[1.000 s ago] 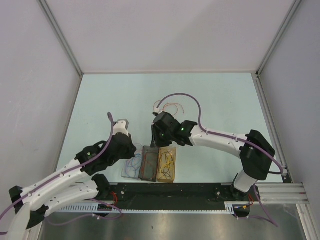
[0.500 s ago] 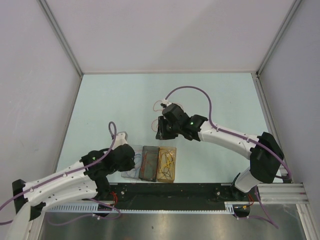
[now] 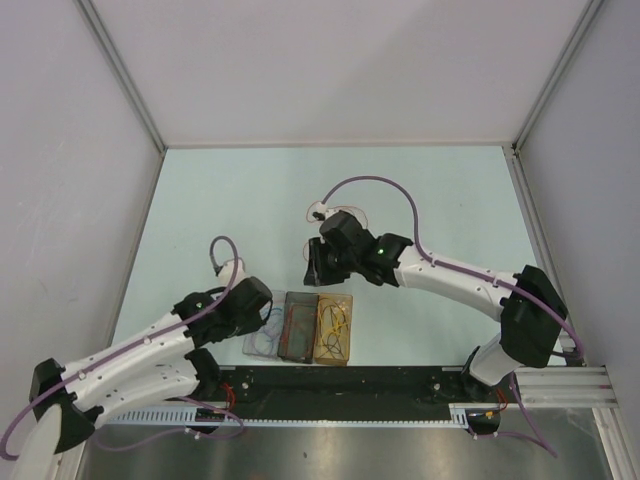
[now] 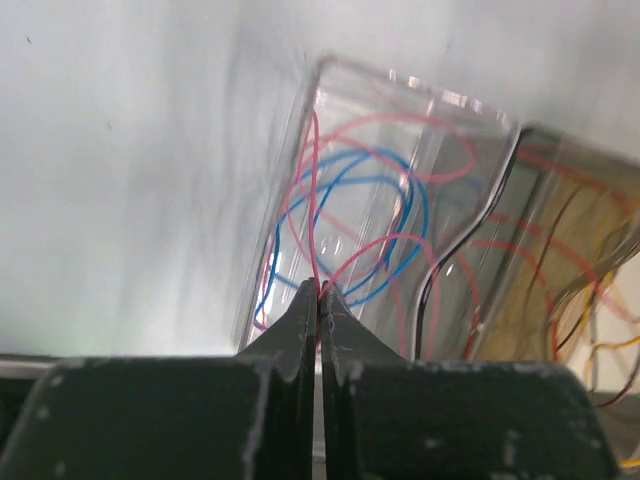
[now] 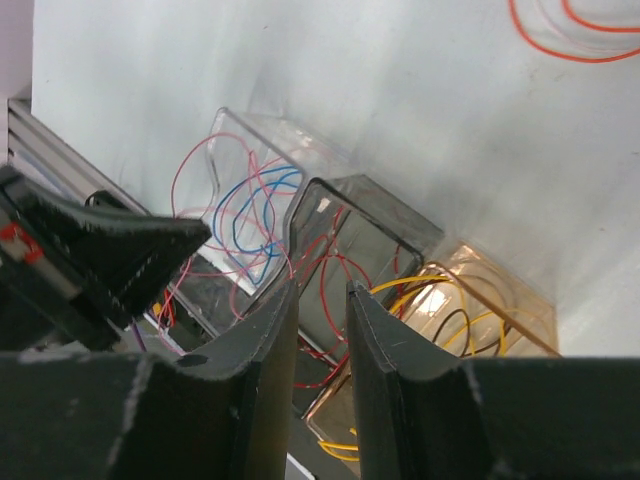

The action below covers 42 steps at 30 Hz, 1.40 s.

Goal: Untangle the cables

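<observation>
As the left arm draws back toward the near edge of the pale green table [image 3: 220, 200], the left gripper [image 4: 318, 292] has its fingertips pressed together. A thin pink-red wire [image 4: 313, 200] runs straight into the seam between them and looks pinched there. Beyond the tips, the wire leads into a clear plastic tray [image 4: 400, 85], where it loops among coils of blue wire [image 5: 238, 222].

A second ago this gripper hung higher up, close to the clear tray. Now it sits low at the clear tray's left side, which suggests a single strand is being brought to, or eased out of, that tray.

The right gripper [image 5: 322, 290] hovers with its jaws a narrow gap apart. No wire can be seen caught between them. Just below it stands a smoky dark tray [image 5: 400, 225] holding thin red wires [image 5: 345, 270]. Touching that tray on the far side from the clear one is an amber tray [image 5: 500, 290] with yellow wires [image 5: 420, 285]. All three trays sit in a row at the middle of the table's near edge. The right gripper has shifted only slightly over the last second and stays above the dark tray.

Farther out, toward the table's centre, loose orange wire loops [image 5: 545, 48] lie on the surface, well apart from the trays.

With most strands already grouped in trays and only those loops outside, the sorting looks well advanced. The pinched wire is crossed with the blue coils, so a hasty pull could drag them along.
</observation>
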Tool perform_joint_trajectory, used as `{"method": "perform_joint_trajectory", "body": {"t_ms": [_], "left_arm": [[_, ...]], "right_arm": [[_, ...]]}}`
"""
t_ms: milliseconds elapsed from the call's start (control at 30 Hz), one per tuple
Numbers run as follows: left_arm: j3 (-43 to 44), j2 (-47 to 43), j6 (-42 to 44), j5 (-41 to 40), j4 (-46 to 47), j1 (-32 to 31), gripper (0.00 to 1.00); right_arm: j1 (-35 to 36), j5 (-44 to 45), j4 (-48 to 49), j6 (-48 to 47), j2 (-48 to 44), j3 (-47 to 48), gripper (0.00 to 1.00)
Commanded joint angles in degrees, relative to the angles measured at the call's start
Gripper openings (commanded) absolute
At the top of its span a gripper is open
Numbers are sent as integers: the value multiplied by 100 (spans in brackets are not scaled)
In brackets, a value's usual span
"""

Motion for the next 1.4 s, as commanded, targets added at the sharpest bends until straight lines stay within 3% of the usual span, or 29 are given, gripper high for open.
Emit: {"method": "perform_joint_trajectory", "body": {"t_ms": [0, 167, 267, 500, 800, 900, 1100, 1300, 1367], "left_arm": [[-59, -120, 595, 284, 859, 596, 0], [-253, 591, 824, 531, 1546, 632, 0], [-139, 882, 859, 277, 1478, 649, 0], [54, 1137, 1236, 39, 1565, 930, 0], [177, 1270, 1633, 531, 2189, 1036, 1], [265, 946, 1633, 426, 1857, 1036, 21], [529, 417, 1668, 188, 1267, 1036, 43], [941, 329, 1773, 153, 907, 1036, 50], [1239, 355, 1922, 144, 862, 1036, 52]], "right_arm": [[145, -98, 226, -47, -92, 82, 31], [188, -134, 270, -30, -4, 82, 31], [215, -142, 287, -30, 13, 82, 31], [311, -72, 235, 6, -13, 65, 31], [347, -63, 252, 6, -56, 38, 31], [277, -81, 261, -38, -144, 30, 31], [57, -221, 366, -100, -276, 47, 33], [-277, -318, 367, -187, -417, 30, 35], [-452, -266, 244, -240, -522, 38, 40]]}}
